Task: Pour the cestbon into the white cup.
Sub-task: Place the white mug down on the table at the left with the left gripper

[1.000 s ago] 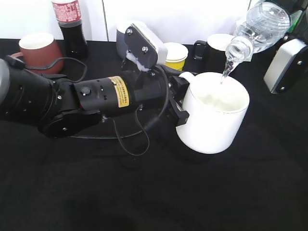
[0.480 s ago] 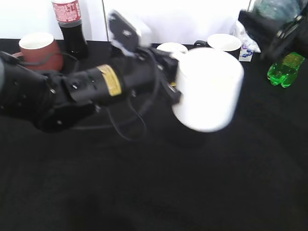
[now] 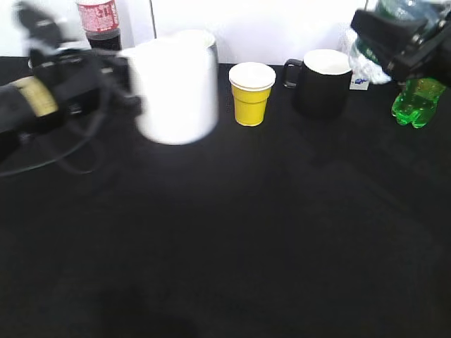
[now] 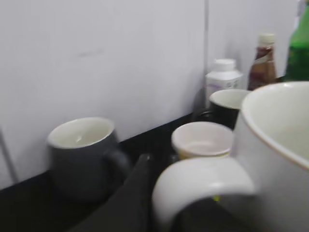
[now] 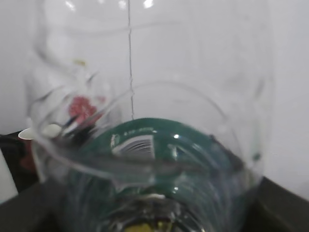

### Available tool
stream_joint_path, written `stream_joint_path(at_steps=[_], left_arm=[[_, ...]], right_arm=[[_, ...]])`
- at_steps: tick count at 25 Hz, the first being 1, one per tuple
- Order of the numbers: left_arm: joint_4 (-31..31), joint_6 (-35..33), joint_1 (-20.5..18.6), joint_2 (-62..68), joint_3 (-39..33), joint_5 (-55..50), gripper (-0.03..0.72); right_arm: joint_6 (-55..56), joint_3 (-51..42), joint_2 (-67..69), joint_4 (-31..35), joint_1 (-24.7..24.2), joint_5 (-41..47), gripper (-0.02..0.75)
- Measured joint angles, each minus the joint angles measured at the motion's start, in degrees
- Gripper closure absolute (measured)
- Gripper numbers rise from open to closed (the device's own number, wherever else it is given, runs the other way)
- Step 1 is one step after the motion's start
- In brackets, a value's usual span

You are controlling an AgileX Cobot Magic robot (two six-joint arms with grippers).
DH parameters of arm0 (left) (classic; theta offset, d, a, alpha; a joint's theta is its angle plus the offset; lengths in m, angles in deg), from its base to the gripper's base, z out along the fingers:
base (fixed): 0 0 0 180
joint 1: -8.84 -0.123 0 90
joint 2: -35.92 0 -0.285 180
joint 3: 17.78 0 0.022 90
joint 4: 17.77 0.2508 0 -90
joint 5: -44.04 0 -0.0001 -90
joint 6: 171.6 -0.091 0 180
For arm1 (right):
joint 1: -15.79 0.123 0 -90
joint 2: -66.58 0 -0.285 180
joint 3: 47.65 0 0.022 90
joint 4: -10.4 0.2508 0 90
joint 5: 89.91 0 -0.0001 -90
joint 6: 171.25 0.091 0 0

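The white cup point(image 3: 176, 88) is a big white mug, blurred by motion, at the back left of the black table. My left gripper point(image 3: 130, 88) is shut on its loop handle point(image 4: 200, 186); one dark finger point(image 4: 137, 191) shows beside the handle. In the left wrist view the cup point(image 4: 277, 159) fills the right side. The cestbon point(image 3: 405, 10) is at the top right, held in my right gripper point(image 3: 394, 35). In the right wrist view the clear bottle with its dark green label point(image 5: 154, 150) fills the frame and the dark fingers show at the bottom corners.
A small yellow cup point(image 3: 251, 93) and a black mug point(image 3: 323, 81) stand at the back middle. A bright green bottle point(image 3: 417, 102) stands at the far right. A cola bottle point(image 3: 99, 24) stands back left. A grey mug point(image 4: 82, 152) stands by the wall.
My left arm has swung the white cup from the middle right to the back left. My right gripper has turned the bottle out of its pouring tilt, still at the top right.
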Motion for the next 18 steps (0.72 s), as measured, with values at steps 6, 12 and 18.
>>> stream_joint_path(at_steps=[6, 12, 18], left_arm=[[-5.6, -5.9, -6.3, 0.3, -3.8, 1.0, 0.636], [-18.7, -7.6, -6.4, 14.7, -3.0, 10.1, 0.636], [-19.3, -10.2, -6.4, 22.1, 5.4, 10.9, 0.636]], right_arm=[[-0.1, 0.0, 0.0, 0.1, 0.0, 1.6, 0.246], [-0.1, 0.0, 0.0, 0.1, 0.0, 3.3, 0.246], [-0.1, 0.0, 0.0, 0.1, 0.0, 4.5, 0.246]])
